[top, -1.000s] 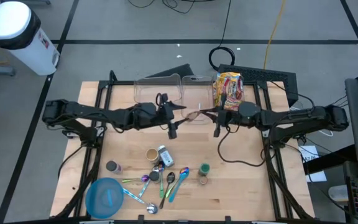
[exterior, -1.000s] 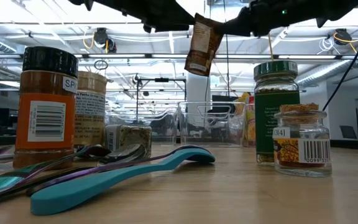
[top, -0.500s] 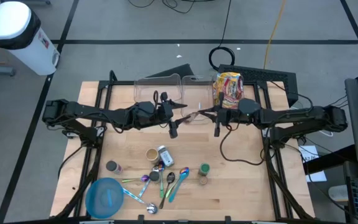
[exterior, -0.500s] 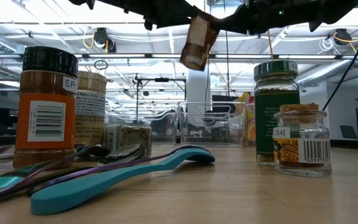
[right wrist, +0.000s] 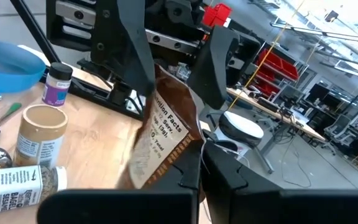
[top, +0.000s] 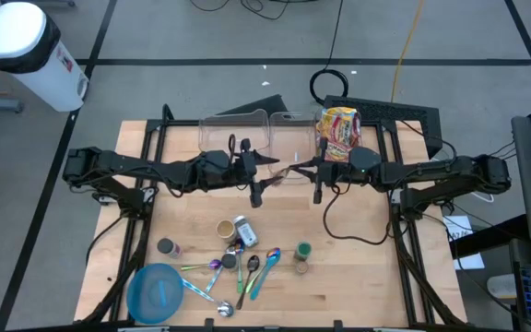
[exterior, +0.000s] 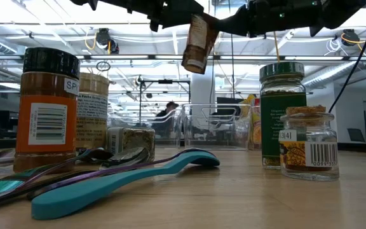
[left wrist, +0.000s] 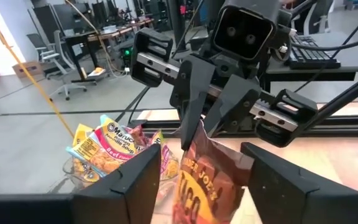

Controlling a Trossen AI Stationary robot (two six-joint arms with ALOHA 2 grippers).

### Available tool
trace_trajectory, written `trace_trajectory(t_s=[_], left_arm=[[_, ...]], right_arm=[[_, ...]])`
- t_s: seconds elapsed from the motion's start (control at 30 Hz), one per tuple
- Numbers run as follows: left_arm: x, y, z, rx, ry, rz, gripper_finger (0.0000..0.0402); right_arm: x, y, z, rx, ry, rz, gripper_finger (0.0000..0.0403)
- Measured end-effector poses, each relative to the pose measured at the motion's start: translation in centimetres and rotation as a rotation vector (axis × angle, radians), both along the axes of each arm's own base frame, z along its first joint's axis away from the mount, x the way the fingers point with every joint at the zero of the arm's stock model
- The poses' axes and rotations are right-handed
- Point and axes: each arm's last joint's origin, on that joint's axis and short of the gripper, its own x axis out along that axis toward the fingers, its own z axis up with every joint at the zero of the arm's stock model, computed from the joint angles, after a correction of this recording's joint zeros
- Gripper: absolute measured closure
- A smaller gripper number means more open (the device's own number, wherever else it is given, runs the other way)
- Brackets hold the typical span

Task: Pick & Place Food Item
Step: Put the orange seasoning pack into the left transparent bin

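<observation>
A brown food packet [exterior: 197, 43] hangs high above the table's middle, between my two grippers, which point level at each other. My right gripper [right wrist: 199, 157] comes from the table's right and is shut on the packet [right wrist: 163, 134]. My left gripper [left wrist: 202, 152] comes from the table's left and stands open. Its two fingers [left wrist: 138, 177] are on either side of the packet [left wrist: 210, 183]; whether they touch it I cannot tell. From above, the packet [top: 289, 171] shows as a thin strip between the two grippers. My right gripper pinches the packet's upper end [left wrist: 199, 129] between its two fingers, which come level from the table's right. The packet hangs below the fingers, tilted and clear of the table.
Clear plastic bins [top: 247, 138] stand at the table's far edge; a yellow-and-red noodle pack [top: 337, 134] is at the right one. Spice jars [exterior: 48, 105], spoons [exterior: 126, 175] and a blue bowl [top: 158, 293] lie on the near half of the table.
The packet has swayed in the hold. Its lower end tipped out toward the left arm's side, then came partly back, and it now hangs slanted. Both grippers have stayed about where they were.
</observation>
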Motion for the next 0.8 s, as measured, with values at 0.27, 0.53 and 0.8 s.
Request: trace_trajectory(t_s=[0.27,0.53,0.8], left_arm=[[0.0,0.2,0.0,-0.004,-0.003,0.023,0.0307],[-0.1,0.5,0.0,0.002,-0.001,0.069,0.0391],[-3.0,2.6,1.1,0.071,0.003,0.268,0.0394]], right_arm=[[0.0,0.0,0.1,0.006,-0.006,0.0,0.0403],[0.0,0.0,0.0,0.019,-0.001,-0.004,0.0402],[-2.0,-0.3,1.0,0.111,0.024,-0.182,0.0324]])
